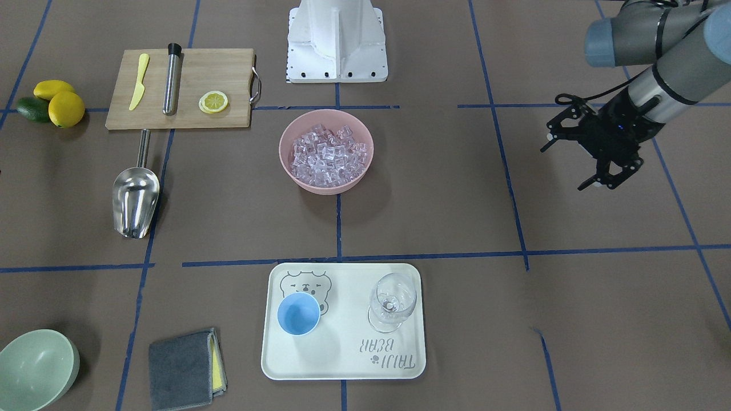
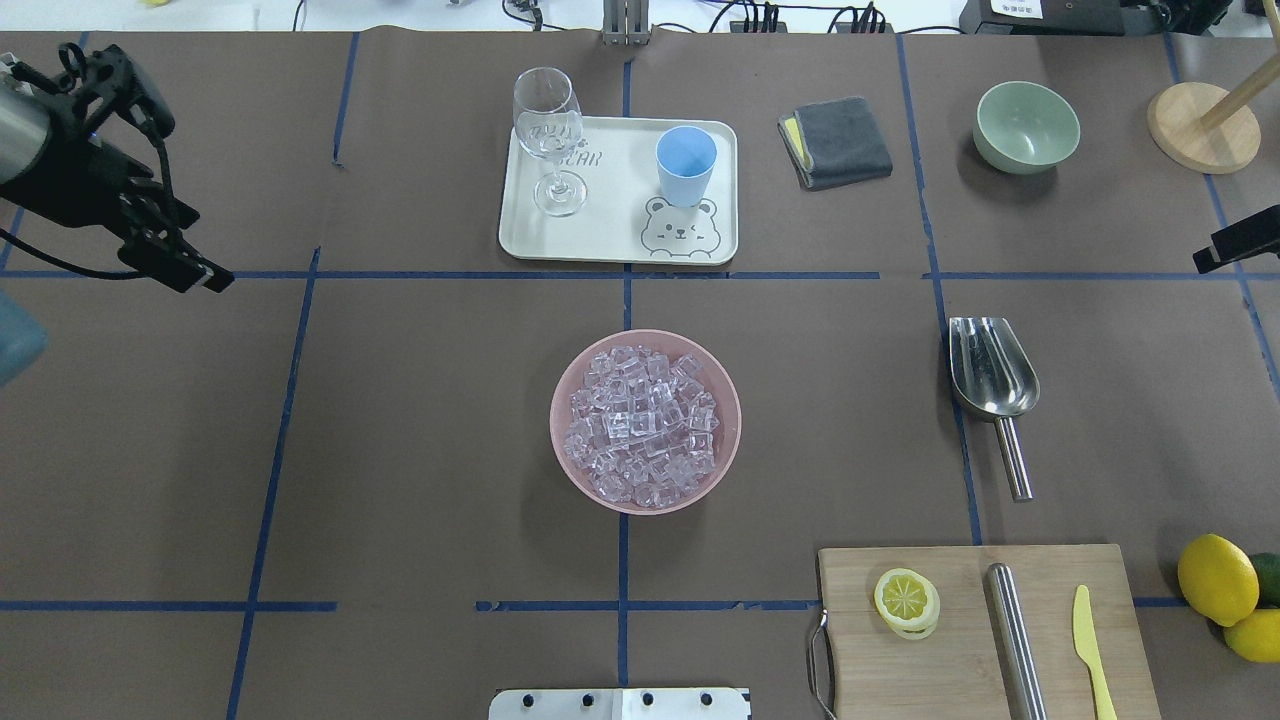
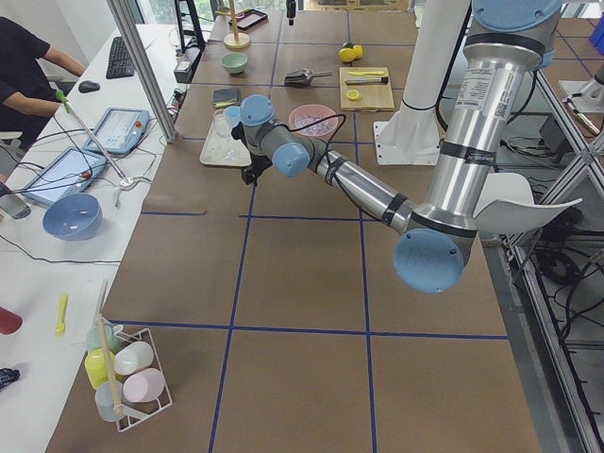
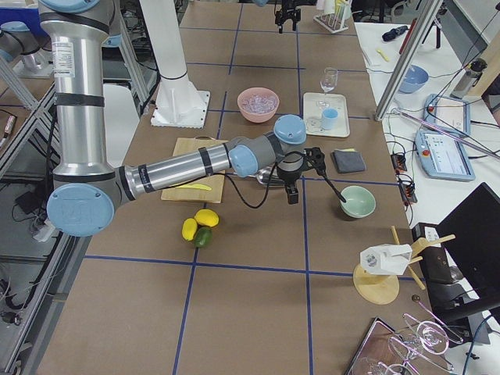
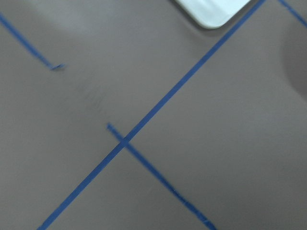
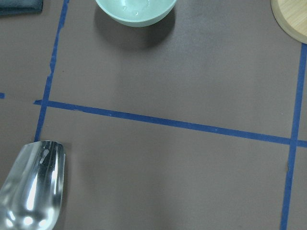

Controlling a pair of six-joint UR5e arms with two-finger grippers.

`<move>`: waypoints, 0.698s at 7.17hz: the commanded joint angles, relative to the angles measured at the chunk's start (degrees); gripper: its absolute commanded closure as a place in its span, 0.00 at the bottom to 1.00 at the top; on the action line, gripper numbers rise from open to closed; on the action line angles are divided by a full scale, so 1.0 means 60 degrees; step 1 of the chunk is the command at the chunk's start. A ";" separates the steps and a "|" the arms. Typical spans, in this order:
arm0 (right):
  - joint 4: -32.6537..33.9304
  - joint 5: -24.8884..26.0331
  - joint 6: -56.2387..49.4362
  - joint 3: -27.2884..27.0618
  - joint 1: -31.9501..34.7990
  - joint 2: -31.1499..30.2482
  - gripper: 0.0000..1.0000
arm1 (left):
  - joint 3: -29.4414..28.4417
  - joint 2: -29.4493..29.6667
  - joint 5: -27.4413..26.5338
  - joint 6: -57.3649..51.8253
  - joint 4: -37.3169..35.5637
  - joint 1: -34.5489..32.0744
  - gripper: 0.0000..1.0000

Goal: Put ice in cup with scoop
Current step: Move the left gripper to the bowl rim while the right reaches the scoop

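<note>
The steel scoop (image 1: 136,200) lies empty on the table, its rod handle toward the cutting board; it also shows in the overhead view (image 2: 990,375) and the right wrist view (image 6: 31,187). The ice (image 1: 326,155) fills a pink bowl (image 1: 365,171) at the table's middle. The light-blue cup (image 1: 298,314) stands empty and upright on a white tray (image 1: 342,365). My left gripper (image 1: 565,168) is open and empty, above the table far from everything. My right gripper (image 2: 1238,243) shows beyond the scoop's mouth; it is open.
A clear stemmed glass (image 1: 392,302) shares the tray. A cutting board (image 1: 183,88) holds a lemon slice, a steel cylinder and a yellow knife. Lemons (image 1: 57,103), a green bowl (image 1: 34,368), a grey cloth (image 1: 185,368) and a wooden stand (image 2: 1203,125) sit around the edges.
</note>
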State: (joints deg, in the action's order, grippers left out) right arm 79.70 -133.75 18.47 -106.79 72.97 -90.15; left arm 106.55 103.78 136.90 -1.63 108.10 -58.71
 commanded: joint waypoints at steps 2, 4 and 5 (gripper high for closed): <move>-0.0334 0.0027 -0.0060 -0.0015 -0.0805 0.0170 0.00 | -0.0953 -0.0041 -0.1231 0.0007 0.4411 0.1649 0.00; -0.0596 -0.0104 -0.0105 -0.0059 -0.0852 0.0259 0.00 | -0.1306 0.0162 -0.2513 0.0051 0.4938 0.2968 0.00; -0.0946 -0.0134 -0.0105 -0.0088 -0.0838 0.0128 0.00 | -0.1671 0.0468 -0.2630 0.0008 0.4952 0.3162 0.00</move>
State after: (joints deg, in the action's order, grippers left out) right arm 76.10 -134.27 17.90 -107.15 68.01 -88.89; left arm 98.85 104.86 122.86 -1.42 136.93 -42.38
